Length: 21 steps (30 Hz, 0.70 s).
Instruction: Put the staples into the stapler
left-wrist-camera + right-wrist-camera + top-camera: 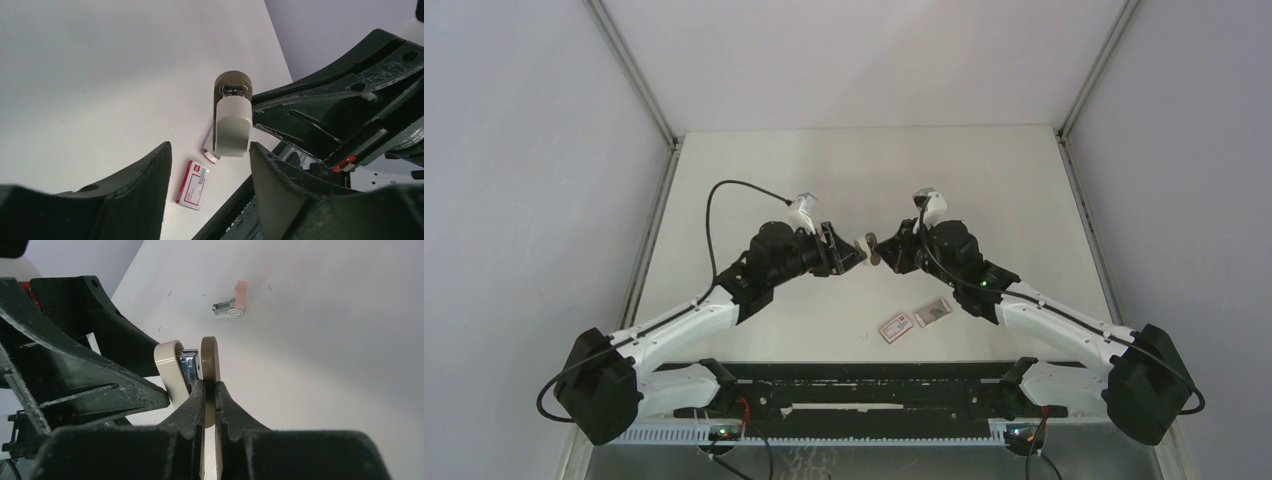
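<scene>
The stapler (871,247) is held in the air between both arms, over the middle of the table. It has a cream top (232,120), a brown base (210,357) and a silver metal channel (189,365); the top is splayed away from the base. My right gripper (210,390) is shut on the brown base. My left gripper (210,170) is open, its fingers (145,185) on either side of the cream top's end, not closed on it. The staples (934,312) lie in their pale tray on the table below the right arm.
A white sleeve with a red label (896,327) lies next to the tray, also in the left wrist view (192,184). A small peach and white piece with metal (230,307) lies farther off on the table. The arms' bases and a black rail (864,385) run along the near edge.
</scene>
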Each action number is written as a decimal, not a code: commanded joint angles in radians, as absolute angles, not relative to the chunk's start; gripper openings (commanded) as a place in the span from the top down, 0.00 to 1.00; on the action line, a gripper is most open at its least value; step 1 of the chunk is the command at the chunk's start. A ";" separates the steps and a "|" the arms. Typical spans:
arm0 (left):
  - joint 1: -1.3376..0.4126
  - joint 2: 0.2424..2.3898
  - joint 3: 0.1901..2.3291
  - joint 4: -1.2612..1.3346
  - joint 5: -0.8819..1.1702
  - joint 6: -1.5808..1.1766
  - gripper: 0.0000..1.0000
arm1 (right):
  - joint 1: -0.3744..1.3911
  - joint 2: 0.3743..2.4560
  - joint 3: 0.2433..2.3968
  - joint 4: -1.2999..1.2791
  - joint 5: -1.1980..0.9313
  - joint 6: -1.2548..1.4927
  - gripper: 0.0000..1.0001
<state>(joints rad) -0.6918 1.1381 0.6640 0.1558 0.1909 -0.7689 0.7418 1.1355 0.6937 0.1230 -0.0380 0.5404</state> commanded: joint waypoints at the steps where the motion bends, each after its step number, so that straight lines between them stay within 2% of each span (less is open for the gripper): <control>1: -0.696 1.142 0.727 0.199 0.205 -0.747 0.41 | 0.763 1.130 0.697 0.185 -0.051 0.533 1.00; 4: -0.697 1.146 0.724 0.205 0.209 -0.746 0.47 | 0.772 1.131 0.697 0.186 -0.052 0.530 1.00; 15: -0.698 1.154 0.717 0.237 0.231 -0.740 0.49 | 0.787 1.140 0.697 0.190 -0.059 0.531 1.00; 17: -0.699 1.149 0.711 0.244 0.236 -0.733 0.56 | 0.788 1.138 0.696 0.187 -0.066 0.528 1.00; 21: -0.698 1.141 0.725 0.208 0.255 -0.696 0.82 | 0.788 1.130 0.697 0.168 -0.060 0.531 1.00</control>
